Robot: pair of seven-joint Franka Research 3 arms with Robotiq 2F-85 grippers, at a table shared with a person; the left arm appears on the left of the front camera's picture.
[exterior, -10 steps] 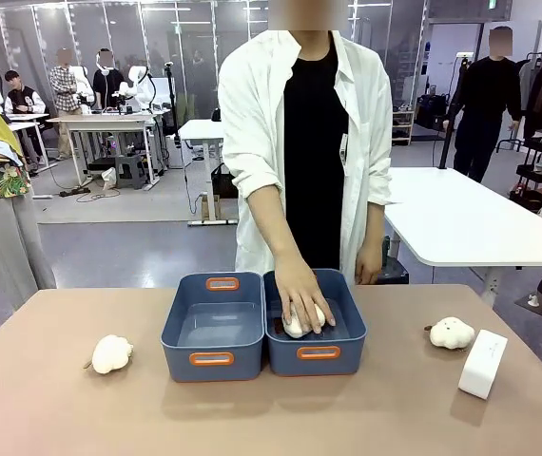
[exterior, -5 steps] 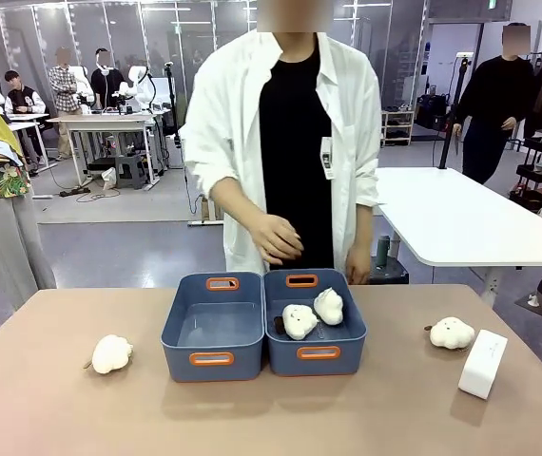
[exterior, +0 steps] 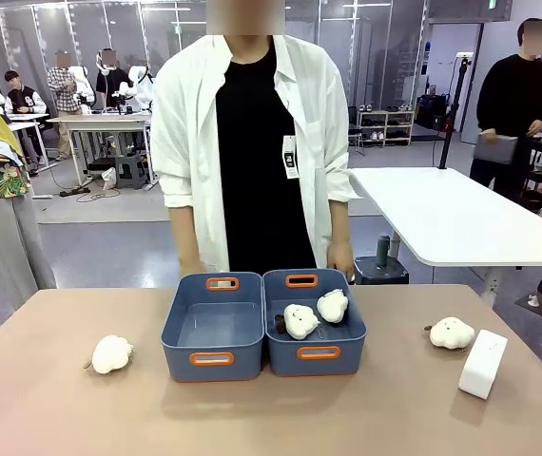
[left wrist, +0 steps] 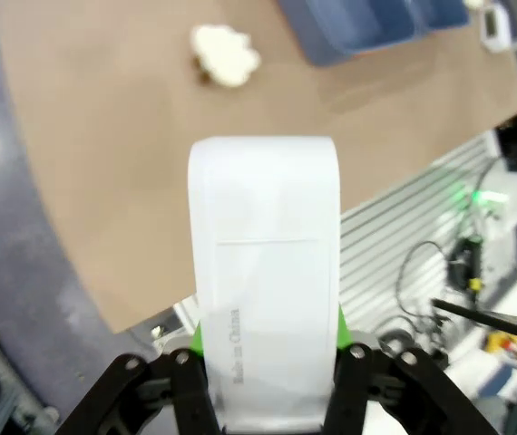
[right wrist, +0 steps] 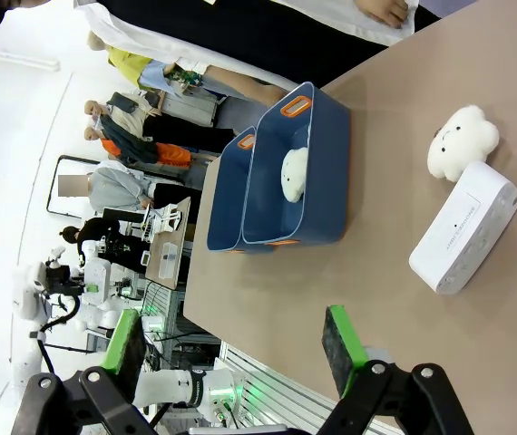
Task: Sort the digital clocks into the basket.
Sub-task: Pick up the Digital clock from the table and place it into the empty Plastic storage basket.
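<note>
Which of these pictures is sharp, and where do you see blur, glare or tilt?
Front view: sharp, evenly lit, a soft shadow before the empty blue bin. Left wrist view: the held clock is close and overbright, the plush toy behind it soft. Right wrist view: rolled sideways, upper left washed out white, the other clock crisp.

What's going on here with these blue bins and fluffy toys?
The robot's left pincer is shut on a white digital clock, held above the edge of the table. Its right pincer hangs open above the table, where a second clock lies beside a plush toy. A person stands behind two blue bins: the right bin holds two plush toys, the left bin holds nothing yet. Another plush lies on the table's left.
</note>
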